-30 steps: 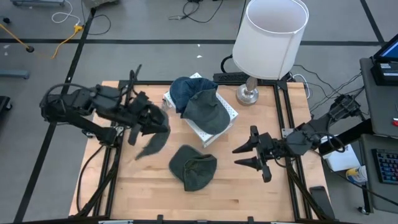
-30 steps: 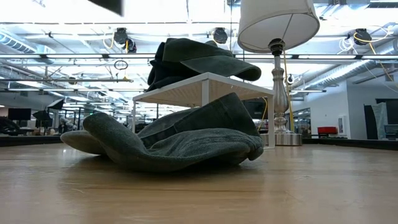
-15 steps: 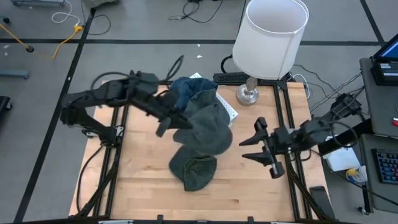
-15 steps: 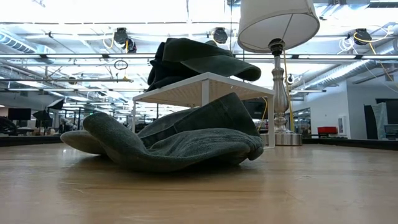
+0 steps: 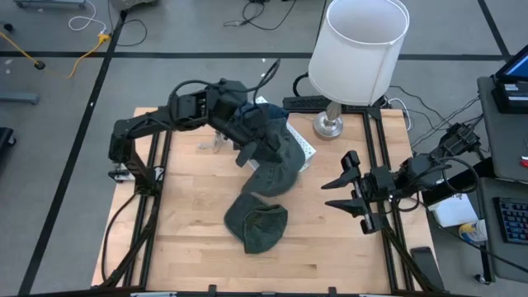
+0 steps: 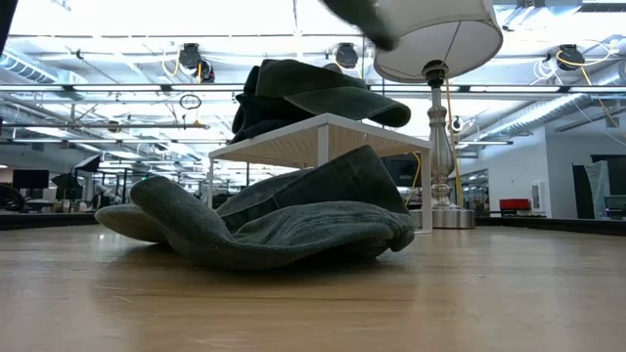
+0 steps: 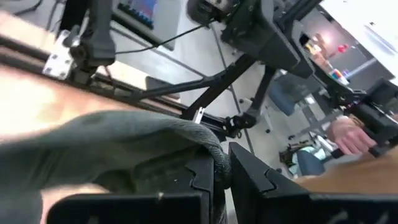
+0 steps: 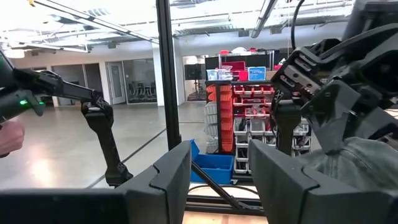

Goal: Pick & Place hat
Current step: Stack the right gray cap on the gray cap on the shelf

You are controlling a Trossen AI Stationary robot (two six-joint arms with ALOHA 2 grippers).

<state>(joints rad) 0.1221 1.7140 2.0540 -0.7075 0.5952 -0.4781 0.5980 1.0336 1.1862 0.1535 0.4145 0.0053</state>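
- Your left pincer (image 5: 262,147) is clenched on a grey hat (image 5: 275,162), holding it over the white stand (image 5: 306,149).
- Your right pincer (image 5: 345,194) waits released above the worktop (image 5: 190,239), beside another hat (image 5: 257,223).

Setting: grey floor (image 5: 181,33) crossed by dark tape lines, with loose cables (image 5: 264,12) and a yellow cord (image 5: 82,51). Wooden table (image 5: 190,247) bearing a white-shaded lamp (image 5: 363,49) on a metal base. Background: open hall with ceiling light strips (image 6: 117,34), and red parts shelving (image 8: 249,99) above a blue bin (image 8: 214,165).
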